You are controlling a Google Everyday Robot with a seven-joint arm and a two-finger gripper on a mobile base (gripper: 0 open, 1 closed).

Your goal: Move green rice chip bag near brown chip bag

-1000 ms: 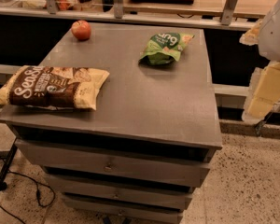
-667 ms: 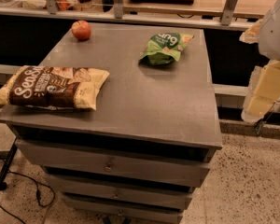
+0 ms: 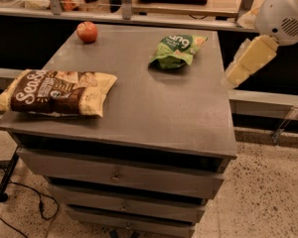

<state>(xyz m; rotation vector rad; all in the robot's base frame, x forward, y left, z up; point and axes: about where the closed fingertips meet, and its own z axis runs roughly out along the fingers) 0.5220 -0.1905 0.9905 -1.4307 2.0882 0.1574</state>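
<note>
Finding the green bag (image 3: 176,50) lying crinkled and puffy on the far right part of the matte grey tabletop (image 3: 154,108), well apart from the brown bag (image 3: 57,93). Seeing that brown bag lying flat and long at the near left edge, glossy, with pale yellow ends, its left end overhanging. Noting a round red apple (image 3: 87,31) sitting at the far left corner. Spotting the pincer (image 3: 237,73), blocky and cream-coloured, hanging beyond the right edge beneath a rounded white arm (image 3: 283,11), touching nothing; seeing it wide open.
</note>
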